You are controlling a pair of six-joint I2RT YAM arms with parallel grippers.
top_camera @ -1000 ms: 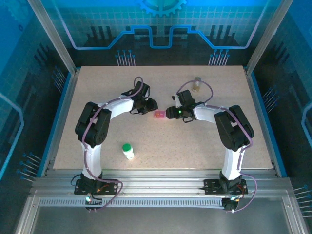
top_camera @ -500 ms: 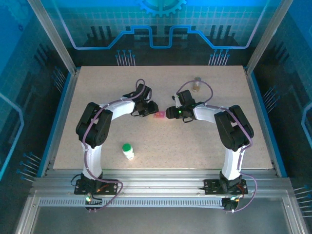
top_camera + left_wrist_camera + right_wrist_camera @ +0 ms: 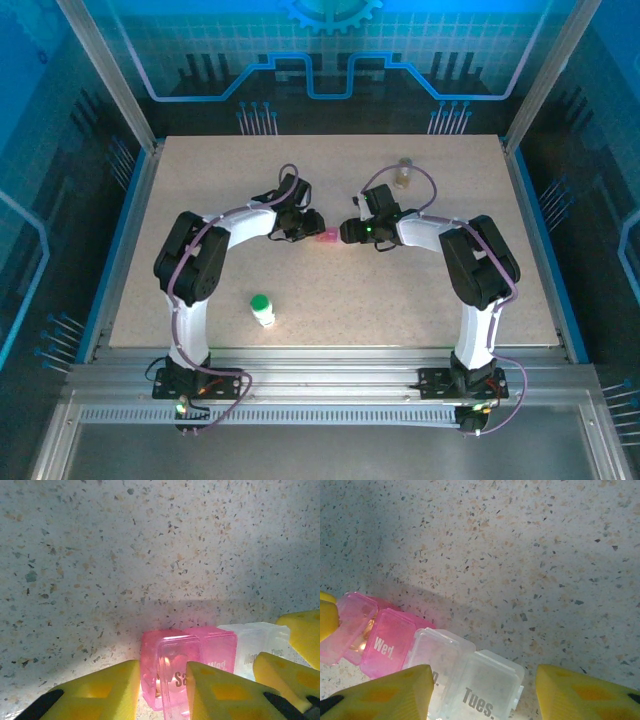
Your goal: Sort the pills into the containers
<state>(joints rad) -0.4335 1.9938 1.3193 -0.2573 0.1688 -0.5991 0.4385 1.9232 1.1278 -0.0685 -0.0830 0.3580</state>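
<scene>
On the speckled table (image 3: 150,555), the left gripper (image 3: 162,680) pinches the pill organizer (image 3: 215,650).

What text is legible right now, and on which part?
"Wed." on the pink compartment lid.
"Tues." on the clear end lid.
"Sa", rest hidden, on the end pink lid.
Print on the clear lid beside Wed.: too blurred to read.

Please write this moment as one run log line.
left gripper: shut on pink lid | right gripper: straddles pill box, grip unclear | green-cap bottle: standing apart
</scene>
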